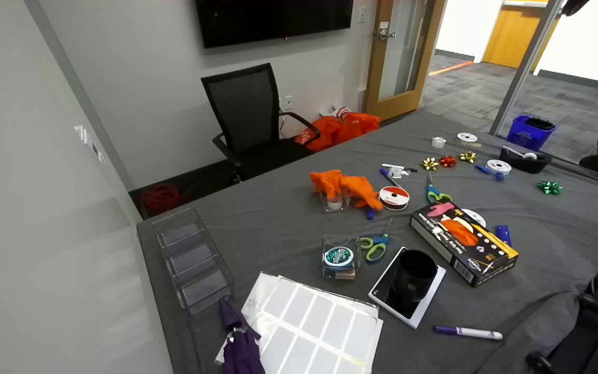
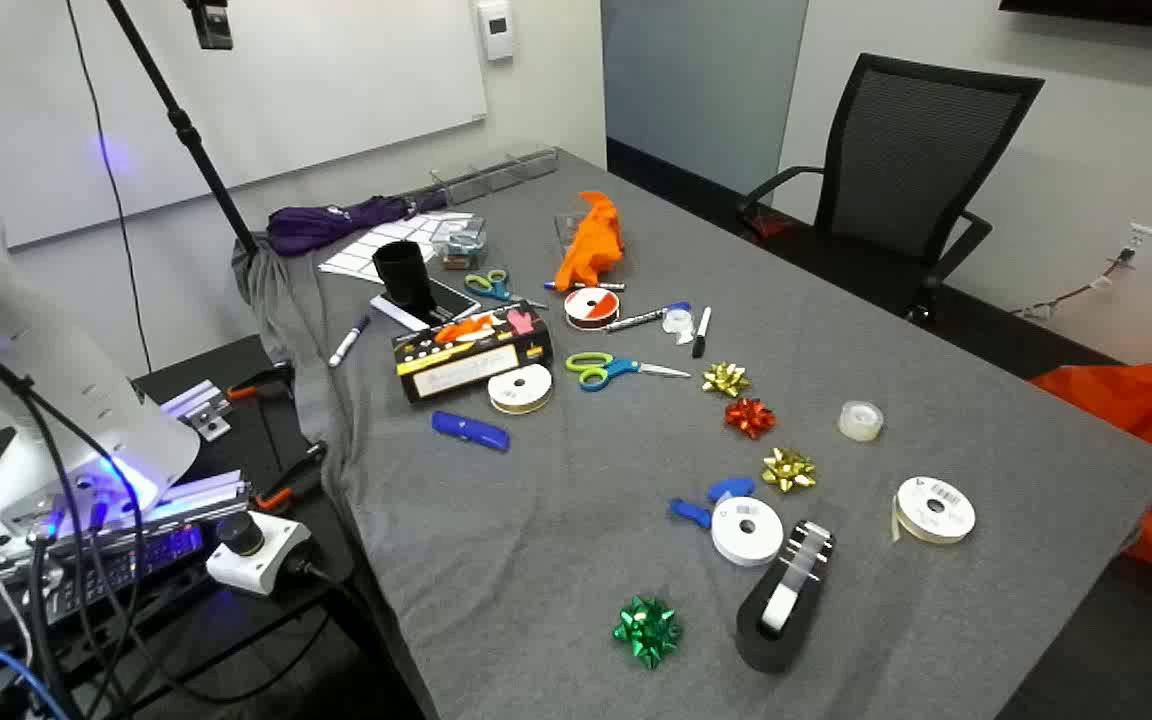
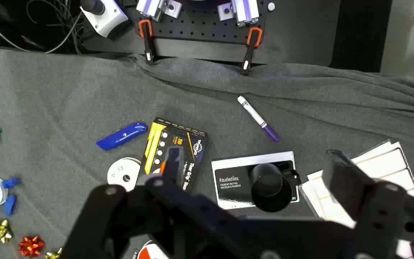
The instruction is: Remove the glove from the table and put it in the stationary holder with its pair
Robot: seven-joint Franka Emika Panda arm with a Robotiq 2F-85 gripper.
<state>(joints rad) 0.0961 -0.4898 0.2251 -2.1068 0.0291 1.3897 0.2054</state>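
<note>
Orange glove (image 1: 350,186): in an exterior view you find it just beside the red spool (image 1: 394,196), draped in two lobes over the see-through holder (image 1: 335,209); you cannot tell whether that is one glove or the pair.
Glove's long axis: it runs from the holder toward the red spool, and the end by that spool droops outside the holder toward the table (image 1: 273,234).
Arm base (image 2: 86,440): in an exterior view it stands well apart from the red spool; you can judge the glove to lie a little farther out than that spool.
Claw (image 3: 255,162): in the wrist view you have it wide and holding nothing, the mug (image 3: 270,185) showing in the gap; it hangs on the side of the red spool toward the clamps (image 3: 249,54).
Glove from claw: none of it shows in the wrist view, so you most likely reach outward, away from the clamps, to just past the red spool.
Drooping end: if it wants tucking in, you probably do best to close across the long axis, beside the red spool.
</note>
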